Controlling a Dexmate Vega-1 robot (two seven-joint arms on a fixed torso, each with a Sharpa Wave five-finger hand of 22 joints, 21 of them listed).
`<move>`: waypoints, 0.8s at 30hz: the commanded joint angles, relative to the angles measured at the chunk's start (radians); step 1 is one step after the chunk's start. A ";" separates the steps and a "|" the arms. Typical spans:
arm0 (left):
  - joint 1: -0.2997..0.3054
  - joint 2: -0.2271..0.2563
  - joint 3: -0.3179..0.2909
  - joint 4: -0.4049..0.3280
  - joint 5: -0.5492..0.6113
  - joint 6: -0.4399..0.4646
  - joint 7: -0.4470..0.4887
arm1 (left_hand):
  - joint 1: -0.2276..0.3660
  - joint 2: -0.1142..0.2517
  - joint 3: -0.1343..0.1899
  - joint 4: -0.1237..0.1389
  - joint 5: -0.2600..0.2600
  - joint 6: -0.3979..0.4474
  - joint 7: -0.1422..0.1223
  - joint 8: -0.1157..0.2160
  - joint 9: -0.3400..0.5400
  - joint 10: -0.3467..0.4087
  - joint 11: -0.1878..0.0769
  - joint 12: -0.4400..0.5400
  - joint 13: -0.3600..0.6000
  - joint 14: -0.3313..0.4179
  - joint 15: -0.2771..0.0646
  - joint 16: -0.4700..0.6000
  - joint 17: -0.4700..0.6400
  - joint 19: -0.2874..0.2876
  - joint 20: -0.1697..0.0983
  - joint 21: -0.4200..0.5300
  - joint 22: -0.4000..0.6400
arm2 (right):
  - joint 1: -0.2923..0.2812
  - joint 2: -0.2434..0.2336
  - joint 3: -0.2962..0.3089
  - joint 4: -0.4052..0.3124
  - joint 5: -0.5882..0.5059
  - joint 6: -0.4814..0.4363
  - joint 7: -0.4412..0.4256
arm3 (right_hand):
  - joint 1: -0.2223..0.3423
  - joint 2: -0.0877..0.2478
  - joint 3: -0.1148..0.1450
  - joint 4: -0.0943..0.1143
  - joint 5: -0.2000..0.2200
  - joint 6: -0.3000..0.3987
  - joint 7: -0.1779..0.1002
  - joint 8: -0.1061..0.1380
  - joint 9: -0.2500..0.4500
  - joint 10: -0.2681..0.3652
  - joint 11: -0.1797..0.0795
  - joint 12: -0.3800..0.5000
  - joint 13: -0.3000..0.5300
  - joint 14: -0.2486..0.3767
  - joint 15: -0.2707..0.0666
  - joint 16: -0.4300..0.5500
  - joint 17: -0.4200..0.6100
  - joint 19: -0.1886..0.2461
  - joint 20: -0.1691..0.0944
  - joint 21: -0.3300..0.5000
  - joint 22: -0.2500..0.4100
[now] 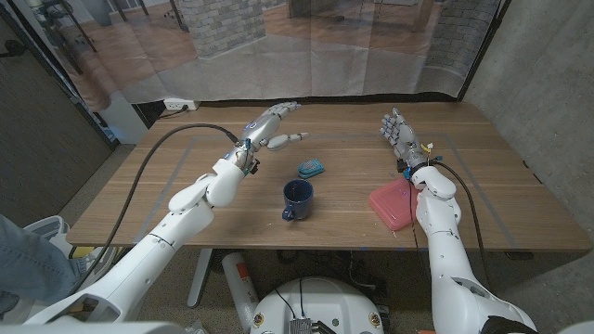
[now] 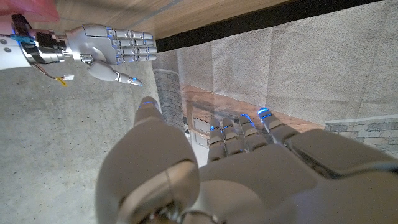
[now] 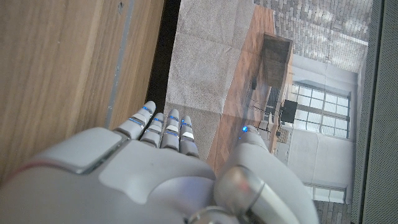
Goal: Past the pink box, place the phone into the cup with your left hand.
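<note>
phone point(image 1: 311, 169): lay on the table just behind the cup point(image 1: 297, 199), untouched
left hand point(image 1: 272, 125): fingers spread, empty, raised beyond the phone
right hand point(image 1: 399, 135): fingers straight, empty, behind the pink box point(image 1: 393, 204)
step: reach, not yet grasping
next: lower left hand onto phone

Lab: printed room backdrop point(image 1: 278, 46), bare concrete wall point(image 1: 548, 83).

Cup point(image 1: 297, 199) sits mid-table point(image 1: 167, 199), toward the front edge. Phone point(image 1: 311, 169) lies just behind it. Box point(image 1: 393, 204) sits right of the cup, near the front edge. Left hand point(image 1: 271, 125) hovers toward the back edge, left of the phone; right hand point(image 1: 399, 137) is behind the box.
</note>
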 commanded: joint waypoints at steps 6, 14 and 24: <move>-0.003 0.023 0.040 -0.055 0.058 0.096 -0.035 | 0.019 -0.004 0.000 -0.013 0.008 0.012 -0.016 -0.004 0.003 0.014 -0.012 0.001 0.003 0.016 -0.013 0.005 0.003 0.025 0.040 0.013 0.001 | -0.012 -0.007 0.008 -0.028 0.005 -0.013 0.002 | -0.001 0.007 0.000 -0.003 0.004 0.007 -0.002 0.010 0.004 0.005 -0.002 0.002 0.003 0.010 0.002 0.007 0.002 0.006 -0.020 0.008 0.005; -0.016 0.033 0.064 -0.086 0.081 0.153 -0.103 | 0.026 -0.010 -0.003 -0.018 0.008 0.016 -0.021 -0.006 0.004 0.014 -0.009 -0.001 0.004 0.018 -0.006 0.004 0.005 0.046 0.078 0.016 0.001 | -0.014 -0.009 0.010 -0.029 0.007 -0.017 0.005 | -0.002 0.007 0.000 -0.003 0.004 0.010 -0.002 0.010 0.004 0.005 -0.002 0.002 0.003 0.010 0.003 0.007 0.003 0.006 -0.018 0.008 0.005; -0.031 0.045 0.095 -0.099 0.110 0.175 -0.134 | 0.033 -0.014 -0.006 -0.021 0.007 0.018 -0.024 -0.008 0.005 0.006 -0.012 -0.005 0.005 0.019 -0.001 0.003 0.006 0.049 0.096 0.013 0.001 | -0.021 -0.011 0.009 -0.042 0.005 -0.022 0.007 | -0.002 0.008 -0.001 -0.004 0.005 0.008 -0.004 0.009 0.004 0.006 -0.002 0.003 0.003 0.011 0.004 0.007 0.003 0.005 -0.016 0.008 0.005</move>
